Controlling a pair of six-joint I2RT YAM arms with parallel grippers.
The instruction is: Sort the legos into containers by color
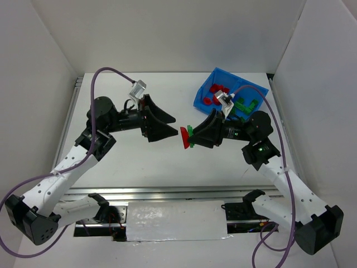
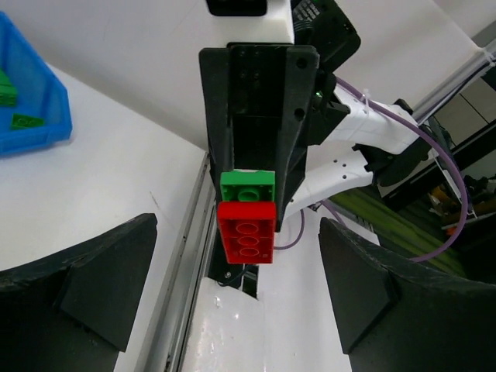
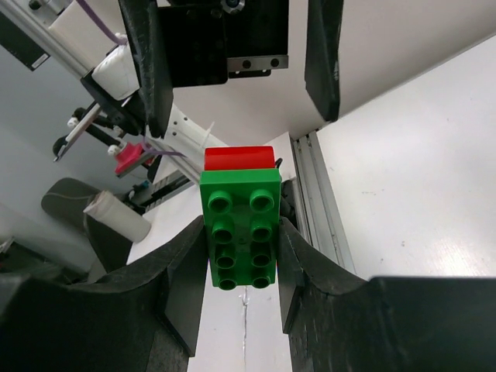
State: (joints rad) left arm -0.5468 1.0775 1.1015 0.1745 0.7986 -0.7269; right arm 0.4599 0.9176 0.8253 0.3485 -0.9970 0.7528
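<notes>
My right gripper (image 1: 193, 137) is shut on a green lego (image 3: 240, 229), its fingers (image 3: 190, 271) pressing the brick's long sides. A red lego (image 3: 238, 157) is stuck to the green one's far end. In the top view this pair (image 1: 186, 135) hangs above the table's middle, red end toward the left arm. My left gripper (image 1: 175, 127) faces it, open wide and apart from it. From the left wrist the red lego (image 2: 246, 232) and green lego (image 2: 246, 186) show ahead between the spread fingers (image 2: 85, 287). The blue container (image 1: 231, 92) at back right holds several red and green legos.
The bin's corner (image 2: 35, 116) shows at upper left in the left wrist view with green bricks inside. A metal rail (image 1: 167, 192) and a white taped plate (image 1: 175, 220) run along the near table edge. White walls enclose the table.
</notes>
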